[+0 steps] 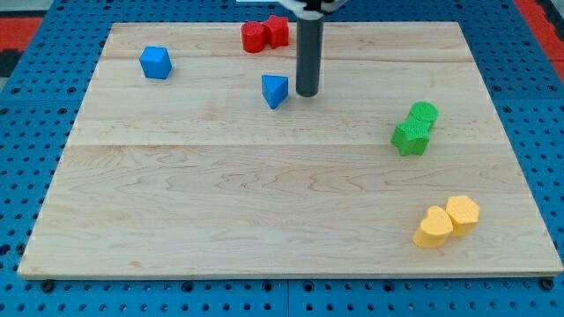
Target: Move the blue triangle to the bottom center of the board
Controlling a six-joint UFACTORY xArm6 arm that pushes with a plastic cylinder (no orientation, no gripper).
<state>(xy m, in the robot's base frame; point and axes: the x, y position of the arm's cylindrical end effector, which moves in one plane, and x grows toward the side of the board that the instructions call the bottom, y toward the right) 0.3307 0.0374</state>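
camera view: my tip (307, 93) sits just beside the blue triangle (275, 90), on its right, in the upper middle of the board (176, 220). no jaws here, just a plain rod, so nothing to open or close. looks like the approach step; the triangle isn't near the bottom center. next i'd guess the tip needs to get above it, then shove downward.

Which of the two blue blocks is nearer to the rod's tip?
The blue triangle, just to the view's left of my tip. The blue cube sits far off toward the board's upper left.
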